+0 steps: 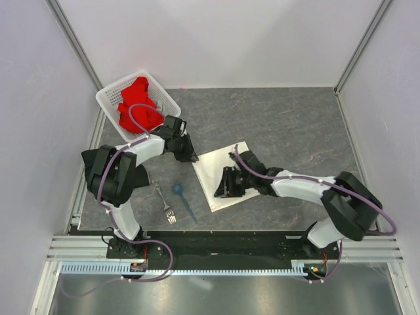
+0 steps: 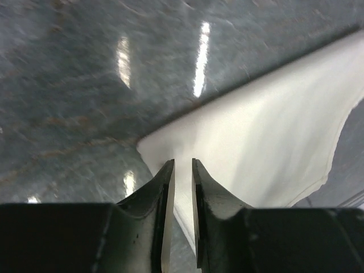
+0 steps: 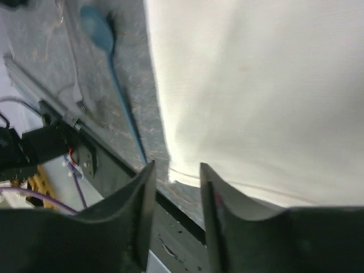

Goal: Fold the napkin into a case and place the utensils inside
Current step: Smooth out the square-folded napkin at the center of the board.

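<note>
The cream-white napkin (image 1: 213,174) lies flat on the grey table as a folded rectangle. My left gripper (image 1: 191,157) is down at its left corner. In the left wrist view its jaws (image 2: 182,162) stand a narrow gap apart, with the napkin (image 2: 273,131) edge lying under them and nothing pinched. My right gripper (image 1: 225,190) sits at the napkin's near corner, its jaws (image 3: 176,166) open just short of the napkin (image 3: 256,85) edge. The silver fork (image 1: 164,202) and blue spoon (image 1: 178,189) lie side by side left of the napkin. The right wrist view also shows the spoon (image 3: 99,25) and fork (image 3: 82,102).
A white perforated basket (image 1: 105,100) holding a red cloth (image 1: 138,105) stands at the back left, just behind my left arm. The table's near edge and black rail (image 3: 114,165) run close beside the right gripper.
</note>
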`<control>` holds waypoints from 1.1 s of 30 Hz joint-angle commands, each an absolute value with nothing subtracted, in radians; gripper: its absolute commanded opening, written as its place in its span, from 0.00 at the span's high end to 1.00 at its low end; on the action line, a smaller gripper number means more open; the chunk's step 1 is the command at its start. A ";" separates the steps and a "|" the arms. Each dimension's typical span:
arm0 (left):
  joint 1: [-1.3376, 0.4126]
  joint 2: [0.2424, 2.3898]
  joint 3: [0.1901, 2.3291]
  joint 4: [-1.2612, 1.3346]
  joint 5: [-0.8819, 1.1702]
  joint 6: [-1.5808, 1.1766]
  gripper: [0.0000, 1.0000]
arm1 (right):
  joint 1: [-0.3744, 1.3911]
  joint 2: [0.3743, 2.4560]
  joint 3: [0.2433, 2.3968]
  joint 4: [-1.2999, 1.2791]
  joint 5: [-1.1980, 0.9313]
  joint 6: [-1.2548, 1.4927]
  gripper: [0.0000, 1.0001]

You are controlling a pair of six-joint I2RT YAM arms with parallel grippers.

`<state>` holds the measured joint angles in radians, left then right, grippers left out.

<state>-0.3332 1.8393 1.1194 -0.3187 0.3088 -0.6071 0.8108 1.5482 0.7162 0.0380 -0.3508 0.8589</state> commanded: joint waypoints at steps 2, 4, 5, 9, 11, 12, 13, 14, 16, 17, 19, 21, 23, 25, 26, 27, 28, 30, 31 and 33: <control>-0.483 1.611 1.117 -0.379 0.203 -0.535 0.72 | 0.640 1.343 0.810 -0.369 -0.079 0.698 0.43; -0.566 1.563 1.060 -0.380 0.178 -0.546 0.72 | 0.568 1.322 0.819 -0.492 -0.029 0.651 0.41; -0.590 1.540 1.037 -0.377 0.163 -0.572 0.73 | 0.546 1.306 0.812 -0.524 -0.022 0.635 0.41; -0.728 1.477 0.924 -0.353 0.163 -0.630 0.75 | 0.483 1.301 0.781 -0.546 -0.008 0.591 0.55; -0.759 1.474 0.896 -0.344 0.164 -0.659 0.76 | 0.471 1.313 0.776 -0.552 -0.006 0.571 0.57; -0.785 1.474 0.870 -0.330 0.164 -0.667 0.76 | 0.471 1.319 0.775 -0.548 -0.006 0.563 0.57; -0.795 1.474 0.858 -0.324 0.163 -0.673 0.77 | 0.471 1.322 0.772 -0.543 -0.006 0.555 0.58; -0.804 1.477 0.848 -0.316 0.163 -0.681 0.77 | 0.469 1.330 0.772 -0.542 0.018 0.549 0.58; -0.816 1.477 0.828 -0.310 0.163 -0.689 0.77 | 0.468 1.336 0.770 -0.542 0.037 0.542 0.59; -0.819 1.477 0.822 -0.304 0.166 -0.695 0.77 | 0.469 1.342 0.769 -0.538 0.035 0.538 0.60; -0.830 1.473 0.807 -0.295 0.170 -0.701 0.78 | 0.468 1.351 0.762 -0.529 0.034 0.534 0.59; -0.834 1.467 0.793 -0.290 0.173 -0.710 0.78 | 0.469 1.365 0.758 -0.520 0.034 0.531 0.59; -0.838 1.465 0.782 -0.282 0.179 -0.718 0.78 | 0.469 1.377 0.759 -0.515 0.041 0.528 0.58; -0.839 1.465 0.767 -0.273 0.183 -0.722 0.78 | 0.469 1.382 0.756 -0.508 0.035 0.525 0.58; -0.841 1.468 0.762 -0.272 0.189 -0.729 0.78 | 0.468 1.390 0.753 -0.503 0.035 0.525 0.58; -0.841 1.468 0.752 -0.267 0.190 -0.732 0.78 | 0.468 1.394 0.752 -0.500 0.037 0.525 0.58; -0.842 1.467 0.747 -0.265 0.193 -0.735 0.78 | 0.468 1.407 0.750 -0.499 0.037 0.522 0.58; -0.848 1.463 0.733 -0.252 0.199 -0.744 0.78 | 0.468 1.410 0.747 -0.494 0.037 0.522 0.58; -0.850 1.462 0.730 -0.250 0.201 -0.745 0.78 | 0.468 1.407 0.746 -0.492 0.037 0.523 0.58; -0.853 1.465 0.721 -0.244 0.204 -0.749 0.78 | 0.468 1.404 0.744 -0.492 0.044 0.523 0.57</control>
<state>-0.8398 1.4788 0.7372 -0.2935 0.1902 -0.7086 0.4728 1.4040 0.7547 -0.5114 0.0196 0.5354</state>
